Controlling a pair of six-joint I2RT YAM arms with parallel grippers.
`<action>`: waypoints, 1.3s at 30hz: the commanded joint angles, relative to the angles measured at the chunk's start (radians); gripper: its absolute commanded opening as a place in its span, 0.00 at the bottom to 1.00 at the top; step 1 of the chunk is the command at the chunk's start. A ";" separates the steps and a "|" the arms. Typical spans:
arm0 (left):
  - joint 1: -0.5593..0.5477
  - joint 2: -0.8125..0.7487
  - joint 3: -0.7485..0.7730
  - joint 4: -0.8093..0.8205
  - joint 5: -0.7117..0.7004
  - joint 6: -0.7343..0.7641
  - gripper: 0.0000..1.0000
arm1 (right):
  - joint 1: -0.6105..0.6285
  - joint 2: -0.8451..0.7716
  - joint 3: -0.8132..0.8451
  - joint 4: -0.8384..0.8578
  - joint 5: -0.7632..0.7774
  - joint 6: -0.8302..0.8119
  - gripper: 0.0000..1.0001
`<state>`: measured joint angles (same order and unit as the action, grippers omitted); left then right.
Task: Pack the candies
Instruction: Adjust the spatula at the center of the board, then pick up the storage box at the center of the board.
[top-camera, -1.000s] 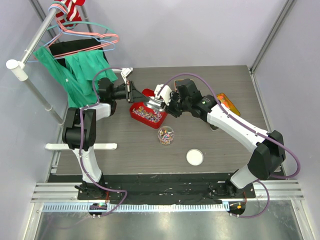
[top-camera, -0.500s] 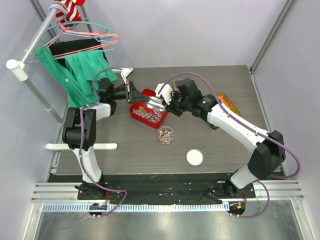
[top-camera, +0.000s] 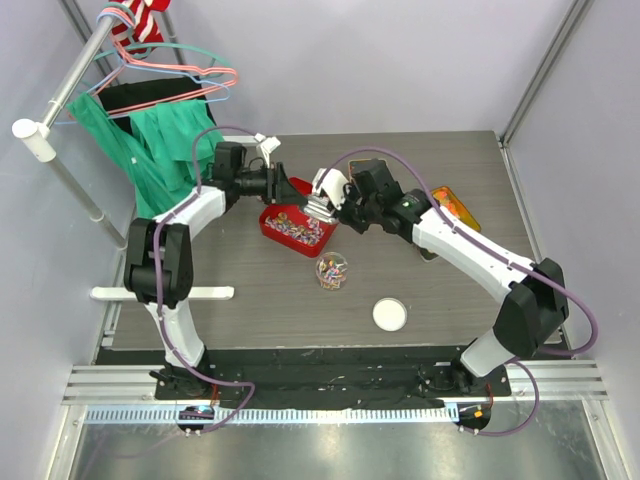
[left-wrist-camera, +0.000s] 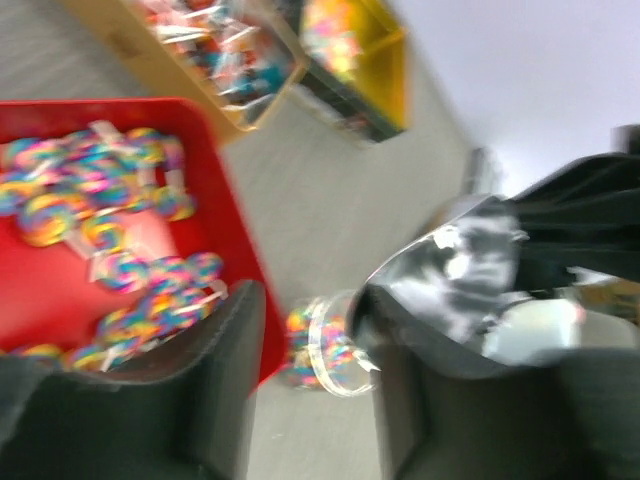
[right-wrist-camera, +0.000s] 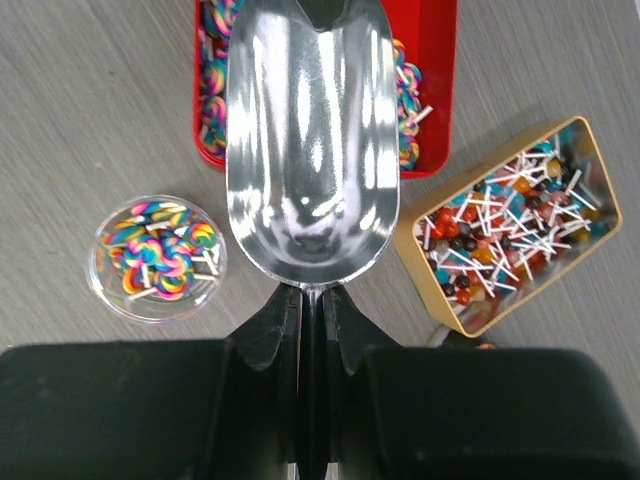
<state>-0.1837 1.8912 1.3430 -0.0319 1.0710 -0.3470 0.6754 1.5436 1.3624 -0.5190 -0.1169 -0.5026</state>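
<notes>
Metal scoop (right-wrist-camera: 310, 150) over the red tray (right-wrist-camera: 440, 90)
Right end effector (right-wrist-camera: 308, 312) grips the empty scoop above the candies (top-camera: 298, 228) in the tray; left end effector (left-wrist-camera: 305, 335) hangs part-open, empty, beside it.

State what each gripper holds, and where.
Right gripper clamps the metal scoop by its thin handle, just behind the bowl. Left gripper is open, holding nothing.

A green garment (top-camera: 165, 150) hangs from a white rail (top-camera: 68, 78) at the far left corner of the grey wood-grain table (top-camera: 250, 320), with wire hangers (top-camera: 200, 72) in pink, teal and blue bunched higher on the same rail; a round white lid (top-camera: 390, 314) lies flat near the table's front edge. A gold tray (right-wrist-camera: 432, 292) of dark, red and orange lollipops (right-wrist-camera: 505, 235) on white sticks sits just beside a yellow tray (left-wrist-camera: 385, 60).
</notes>
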 joint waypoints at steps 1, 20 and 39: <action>0.032 0.011 0.021 -0.255 -0.492 0.259 0.67 | 0.009 -0.066 0.027 0.119 0.083 -0.043 0.01; 0.036 0.055 0.028 -0.209 -0.935 0.474 0.98 | 0.004 -0.070 -0.020 0.146 0.155 -0.066 0.01; 0.000 0.239 0.235 -0.459 -0.872 0.600 0.25 | 0.004 -0.077 -0.062 0.163 0.184 -0.099 0.01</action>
<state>-0.1905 2.1040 1.5192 -0.3973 0.1841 0.2195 0.6769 1.5093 1.2980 -0.4168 0.0376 -0.5777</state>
